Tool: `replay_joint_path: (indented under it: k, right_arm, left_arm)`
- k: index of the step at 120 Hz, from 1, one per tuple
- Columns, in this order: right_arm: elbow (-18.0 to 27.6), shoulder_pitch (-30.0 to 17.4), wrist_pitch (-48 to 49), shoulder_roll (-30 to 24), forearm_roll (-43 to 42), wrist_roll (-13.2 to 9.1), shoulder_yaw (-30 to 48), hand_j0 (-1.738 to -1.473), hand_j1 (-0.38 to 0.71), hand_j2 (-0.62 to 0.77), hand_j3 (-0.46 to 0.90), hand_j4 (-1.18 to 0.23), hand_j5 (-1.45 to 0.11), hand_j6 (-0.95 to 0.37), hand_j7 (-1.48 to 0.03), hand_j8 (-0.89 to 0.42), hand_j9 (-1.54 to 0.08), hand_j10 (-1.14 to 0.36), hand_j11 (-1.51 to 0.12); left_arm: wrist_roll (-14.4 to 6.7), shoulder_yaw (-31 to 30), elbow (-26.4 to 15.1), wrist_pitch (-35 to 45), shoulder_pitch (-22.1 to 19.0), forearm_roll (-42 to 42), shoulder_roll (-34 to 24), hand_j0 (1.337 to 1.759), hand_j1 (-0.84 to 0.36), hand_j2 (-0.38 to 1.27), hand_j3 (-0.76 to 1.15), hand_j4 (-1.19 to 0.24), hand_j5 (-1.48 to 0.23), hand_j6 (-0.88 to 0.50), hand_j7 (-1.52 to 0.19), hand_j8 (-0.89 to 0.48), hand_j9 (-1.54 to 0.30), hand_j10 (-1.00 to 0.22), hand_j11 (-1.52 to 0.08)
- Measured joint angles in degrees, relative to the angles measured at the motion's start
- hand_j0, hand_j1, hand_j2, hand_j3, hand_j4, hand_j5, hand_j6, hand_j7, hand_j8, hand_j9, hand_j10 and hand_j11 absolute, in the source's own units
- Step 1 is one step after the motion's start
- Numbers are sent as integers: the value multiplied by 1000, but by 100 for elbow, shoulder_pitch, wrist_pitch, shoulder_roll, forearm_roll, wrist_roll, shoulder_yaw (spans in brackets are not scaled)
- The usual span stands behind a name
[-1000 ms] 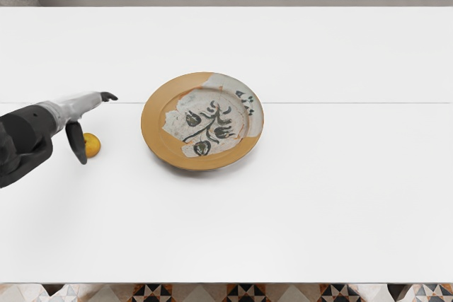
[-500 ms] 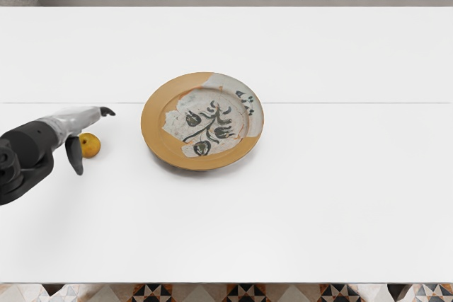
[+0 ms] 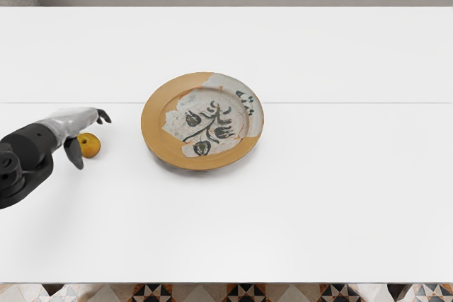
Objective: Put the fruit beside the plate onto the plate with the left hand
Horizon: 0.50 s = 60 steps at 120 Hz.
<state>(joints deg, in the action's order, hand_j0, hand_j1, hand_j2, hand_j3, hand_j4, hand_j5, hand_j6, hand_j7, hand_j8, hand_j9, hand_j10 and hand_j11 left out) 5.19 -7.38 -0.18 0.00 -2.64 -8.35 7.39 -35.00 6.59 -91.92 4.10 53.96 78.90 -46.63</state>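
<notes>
Fruit [image 3: 89,145]: small, round, yellow-orange

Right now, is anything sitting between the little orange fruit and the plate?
No. In the head view, only bare white table lies between the fruit and the plate. The left robot hand is on the fruit's other side.

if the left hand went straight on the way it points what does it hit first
Probably the plate's left rim; the fruit lies beside the left hand, off that line. Height is unclear, so it may pass over the rim.
</notes>
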Motion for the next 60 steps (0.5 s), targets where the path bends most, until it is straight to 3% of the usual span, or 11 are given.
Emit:
replay_joint_path:
  k: [60]
  right_arm:
    - [0,-1,0,0,0,0,0,-1658,-349,0,0,-1,0,-1,0,-1,0,0,0]
  left_arm:
    - [0,-96,16,520,-238,283,-4,1658,-25,69,0,-322,-411,-323,-410,-323,-410,-321,-410]
